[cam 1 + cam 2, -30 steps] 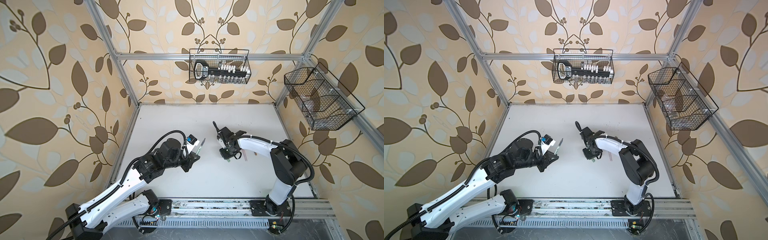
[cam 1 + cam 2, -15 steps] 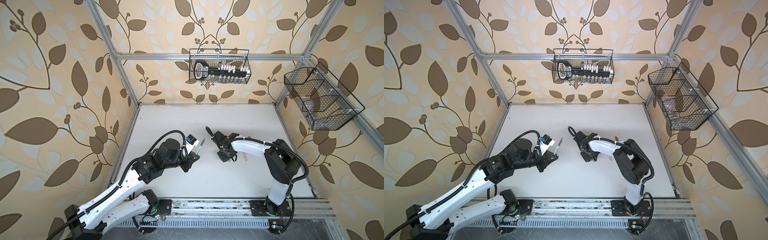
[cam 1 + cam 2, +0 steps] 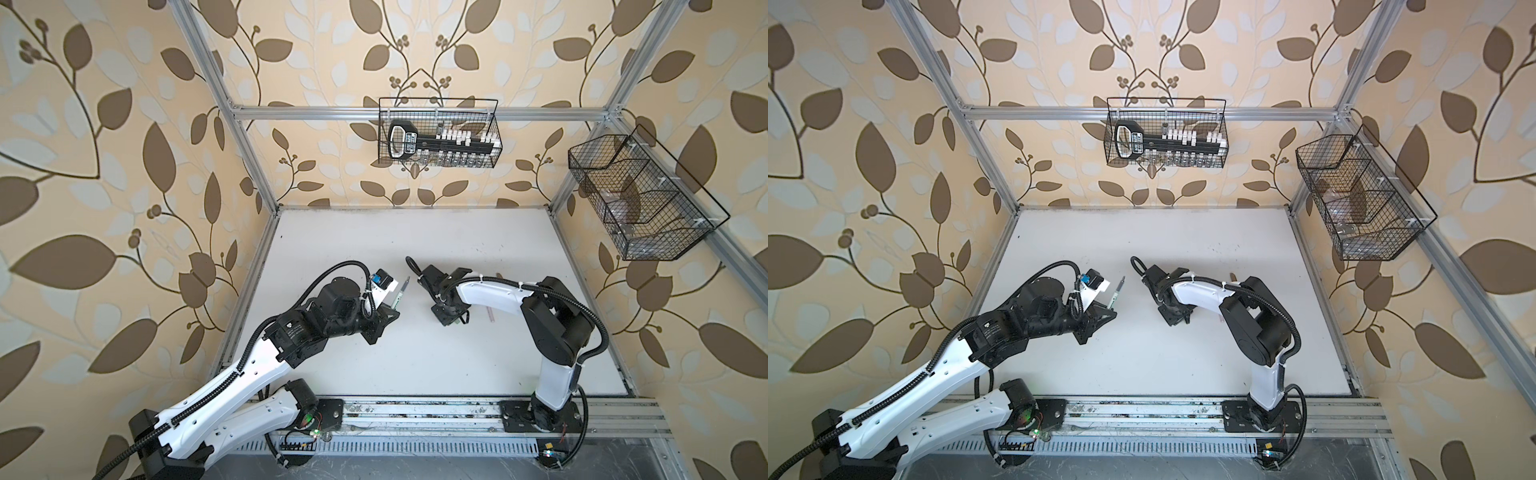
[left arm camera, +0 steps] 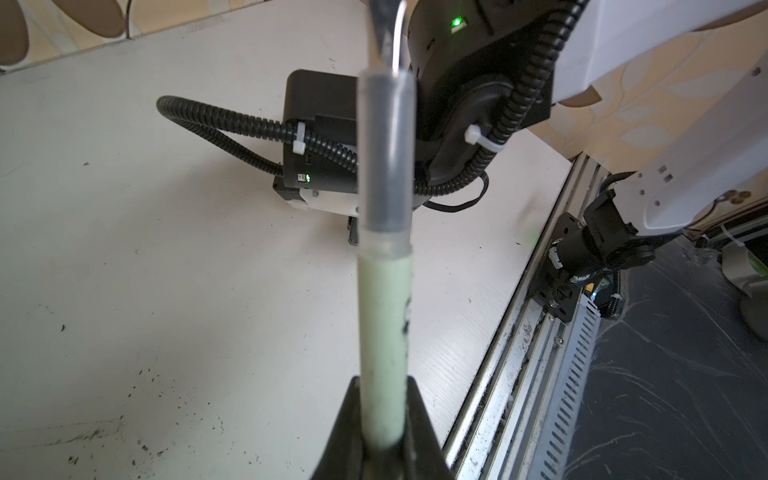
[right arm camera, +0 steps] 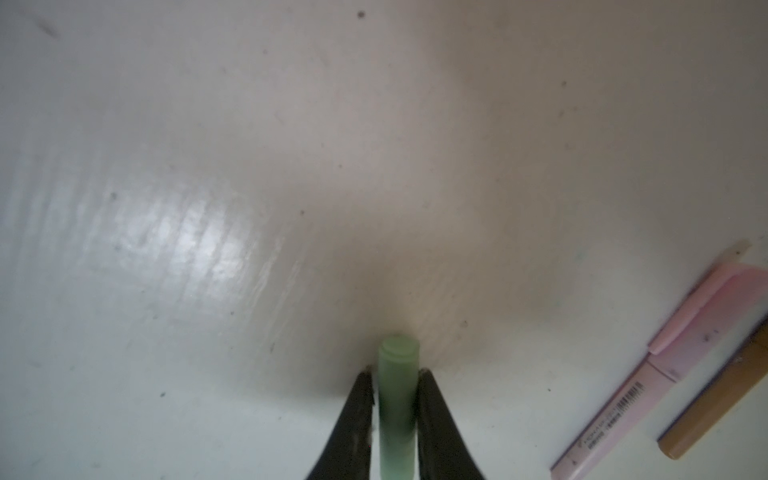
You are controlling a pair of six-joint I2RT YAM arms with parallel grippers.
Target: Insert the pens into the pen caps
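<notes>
My left gripper (image 3: 392,308) (image 4: 384,384) is shut on the sage green pen (image 4: 384,324) (image 3: 1116,293). The pen's dark tip (image 4: 386,145) points up towards the right arm. My right gripper (image 3: 446,319) (image 5: 395,382) points down at the white table (image 3: 415,365), part open around the green pen cap (image 5: 397,399). The cap's rounded end is close to the table top. A pink pen (image 5: 665,374) with its cap on and a tan-brown pen (image 5: 715,403) lie side by side on the table beside the right gripper. In a top view the pink pen (image 3: 491,314) shows faintly under the right arm.
A wire basket (image 3: 438,133) with a black tool hangs on the back wall. Another wire basket (image 3: 640,199) hangs on the right wall. An aluminium rail (image 3: 415,415) carrying both arm bases runs along the table's front edge.
The right gripper's jaws have narrowed. The left arm with the green pen has not moved.
</notes>
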